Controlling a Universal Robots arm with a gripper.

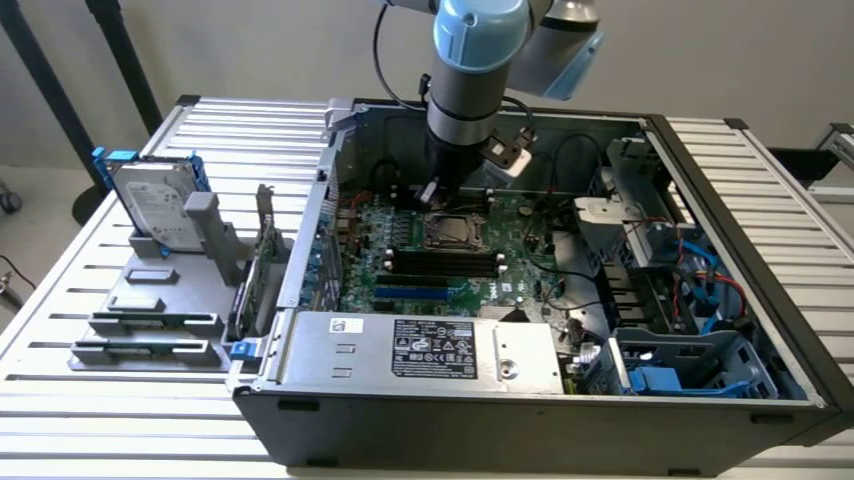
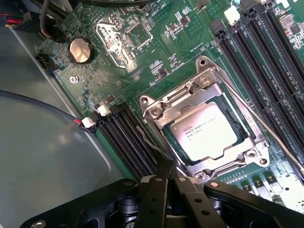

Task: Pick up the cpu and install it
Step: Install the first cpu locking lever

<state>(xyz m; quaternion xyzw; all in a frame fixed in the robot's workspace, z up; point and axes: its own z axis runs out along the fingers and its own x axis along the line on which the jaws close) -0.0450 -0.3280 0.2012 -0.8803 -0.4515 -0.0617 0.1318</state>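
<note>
**Cpu seated in its socket, gripper closed just beside it**

The cpu (image 2: 209,130) lies flat in the socket on the green motherboard (image 2: 175,42), its silver-grey top facing up with printed lettering on it. A shiny metal frame (image 2: 156,111) runs around all four of its edges.

The gripper (image 2: 166,173) hangs just above the board at one corner of that frame, its two dark fingers pressed together with nothing between them. It does not touch the cpu.

Long black memory slots (image 2: 128,137) run along the board beside the socket (more of them lie on the socket's other side), and a round coin battery (image 2: 80,50) sits further off.

In the exterior view the arm (image 1: 467,80) reaches down into an open computer case (image 1: 534,420) lying on a slatted worktop (image 1: 80,400). A grey power supply (image 1: 427,345) fills the left half of the case's near edge. A hard drive (image 1: 150,205) with a blue bracket stands in a grey rack at the exterior view's left, right beside the case.
</note>
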